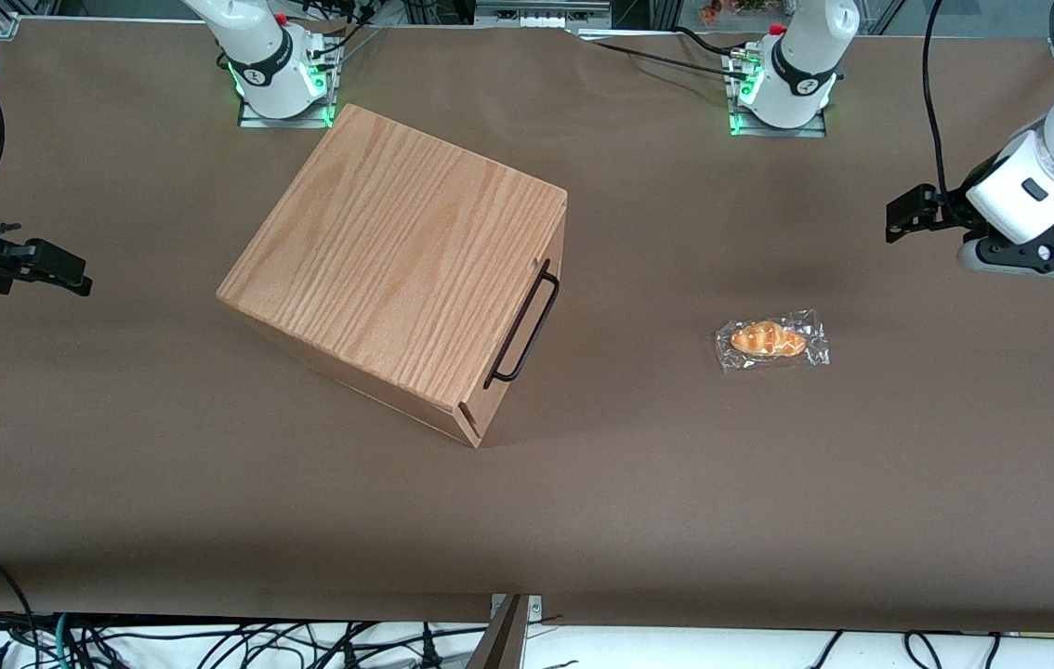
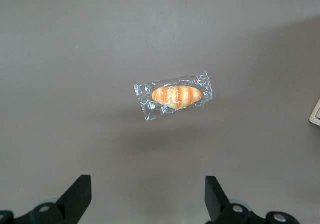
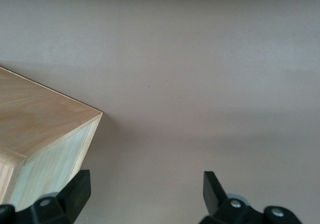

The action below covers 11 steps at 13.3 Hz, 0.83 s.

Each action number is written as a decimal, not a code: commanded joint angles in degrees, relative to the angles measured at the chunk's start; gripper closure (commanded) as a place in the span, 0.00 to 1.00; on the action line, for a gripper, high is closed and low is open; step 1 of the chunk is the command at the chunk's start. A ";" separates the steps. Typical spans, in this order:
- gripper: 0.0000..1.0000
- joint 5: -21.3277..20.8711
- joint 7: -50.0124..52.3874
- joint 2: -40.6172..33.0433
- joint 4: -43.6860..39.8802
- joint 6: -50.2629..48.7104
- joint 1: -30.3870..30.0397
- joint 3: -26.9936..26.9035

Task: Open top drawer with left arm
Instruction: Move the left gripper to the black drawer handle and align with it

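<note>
1. Top drawer (image 1: pixel 527 325): closed, in the oak-grain box (image 1: pixel 397 260) mid-tabletop (image 1: pixel 769 483).
2. Left arm's gripper (image 1: pixel 903 218): at the drawer's 3 o'clock, well apart, above the tabletop; fingers (image 2: pixel 77 196) spread wide, holding nothing.
3. Wrapped bread (image 1: pixel 771 340): between drawer and gripper.

Top drawer (image 1: pixel 527 321), shut flush in its box, black wire handle (image 1: pixel 524 325) facing the working arm's end.

The left arm (image 1: pixel 1038 186) is bulky and white, with dark-grey joint caps and a black cable trailing along it. Its black gripper (image 1: pixel 903 218), on a grey bracket, hangs above the table with fingers (image 2: pixel 77 196) spread apart.
</note>
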State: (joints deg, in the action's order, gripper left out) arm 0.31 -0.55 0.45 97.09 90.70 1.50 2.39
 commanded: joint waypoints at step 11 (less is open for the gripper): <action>0.00 16.18 -0.06 18.33 -19.54 -5.71 13.52 1.13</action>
State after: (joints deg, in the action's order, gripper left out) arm 12.61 -0.48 10.28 87.54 86.49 14.19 4.02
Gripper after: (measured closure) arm 0.000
